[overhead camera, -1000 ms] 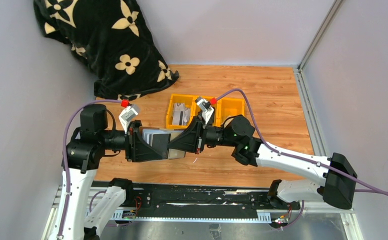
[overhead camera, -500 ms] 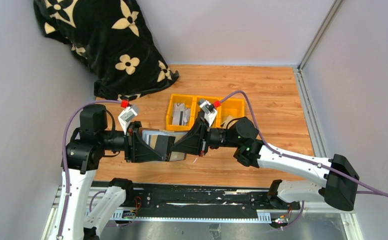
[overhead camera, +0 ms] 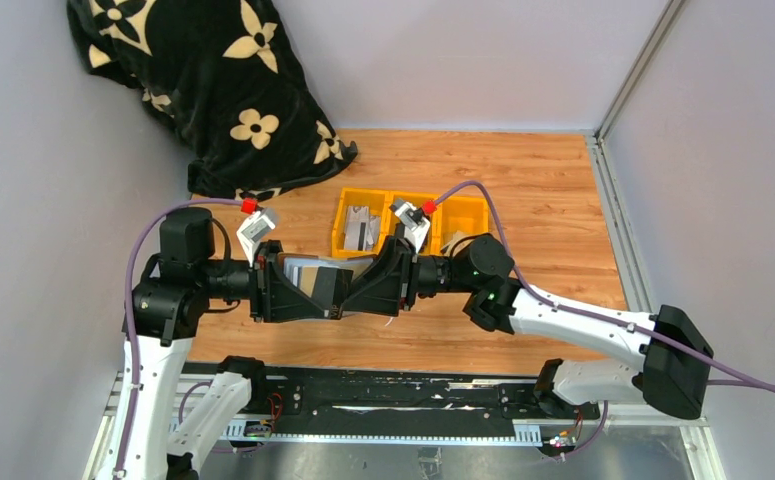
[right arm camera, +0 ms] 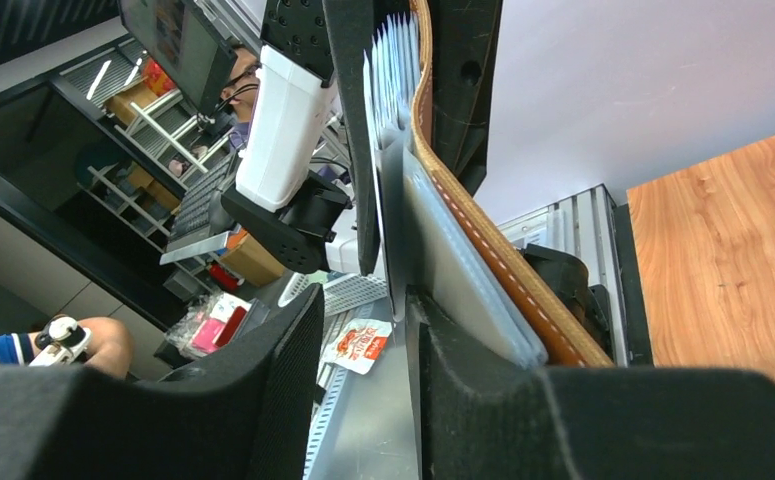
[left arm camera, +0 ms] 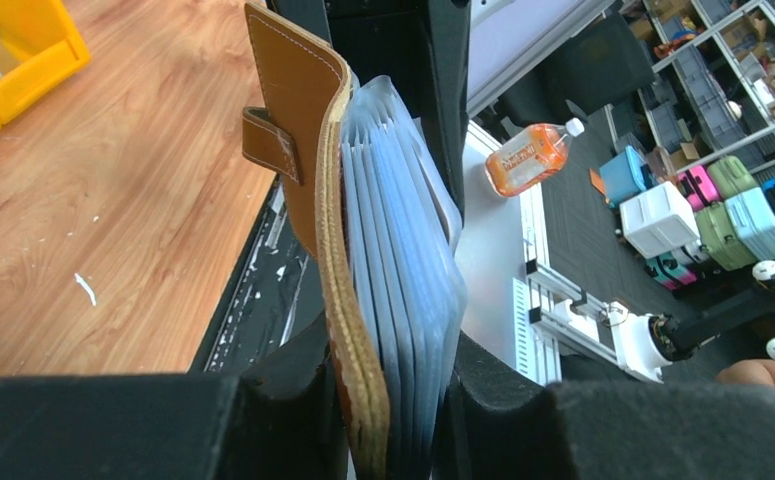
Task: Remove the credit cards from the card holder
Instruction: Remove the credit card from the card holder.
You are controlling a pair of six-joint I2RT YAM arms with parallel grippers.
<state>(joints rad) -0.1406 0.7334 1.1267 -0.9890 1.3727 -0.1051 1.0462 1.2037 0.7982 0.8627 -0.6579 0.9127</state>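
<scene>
Left hand (left arm camera: 393, 400) gripped the card holder (left arm camera: 298, 100) edge-up above the surface (overhead camera: 523, 180). Right hand (right arm camera: 363, 330), jaws parted, met its clear sleeves. We judged extraction under way: next, pinch a card from the clear sleeves (left arm camera: 403, 230) and draw outward.

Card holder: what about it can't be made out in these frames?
- Top view: the card holder is mostly covered by the left gripper and right gripper.
- Left wrist view: its clear sleeves show edge-on, so their contents cannot be seen.
- Right wrist view: its lower end is hidden behind the right gripper's near finger.
</scene>
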